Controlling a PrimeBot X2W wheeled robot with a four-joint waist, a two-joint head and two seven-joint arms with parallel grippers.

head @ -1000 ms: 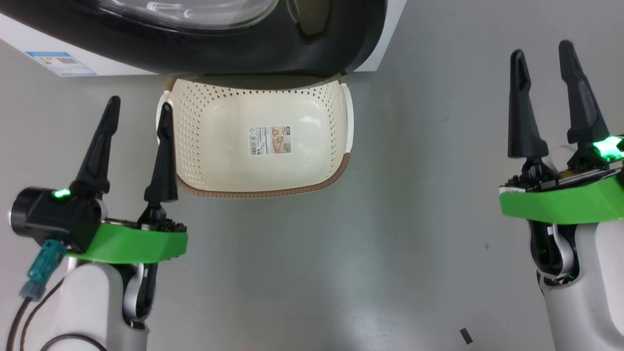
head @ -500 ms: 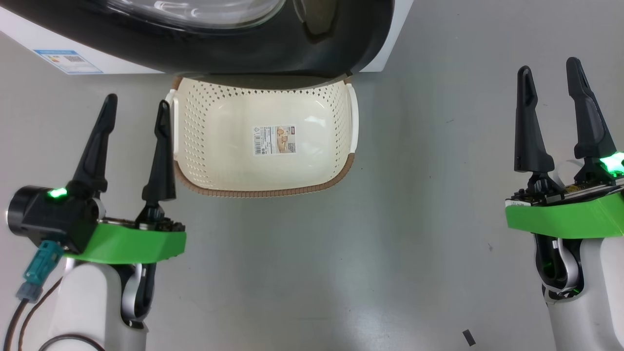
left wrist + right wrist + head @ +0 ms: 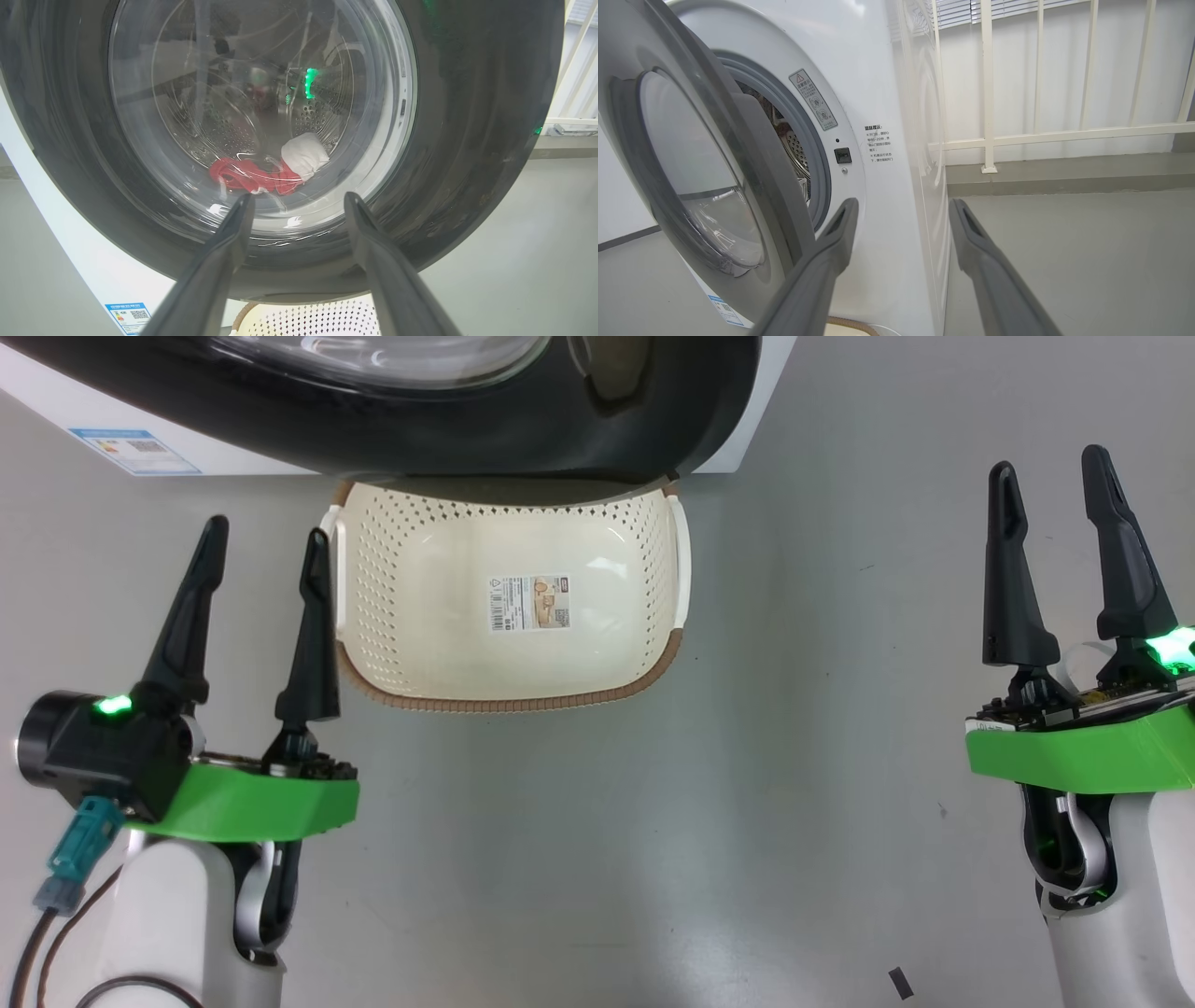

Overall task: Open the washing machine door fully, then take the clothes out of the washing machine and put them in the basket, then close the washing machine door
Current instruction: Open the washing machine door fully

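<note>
Washing machine door (image 3: 467,116) partly open; red clothes (image 3: 252,175) lie in the drum (image 3: 796,149). Basket (image 3: 509,702) stands on the floor (image 3: 653,849) beneath the door. Left gripper (image 3: 268,530) and right gripper (image 3: 1048,458): jaws released, empty.

Shows the washing machine door (image 3: 472,140), glossy black rim around a bulging glass bowl, swung partly off the white washing machine (image 3: 887,93). Through that glass, catches the clothes (image 3: 247,175), red with a white lump, low in the steel drum. Finds the basket (image 3: 373,579), cream with a brown rim, upright on the floor (image 3: 597,859), far edge tucked under the door's rim.
</note>
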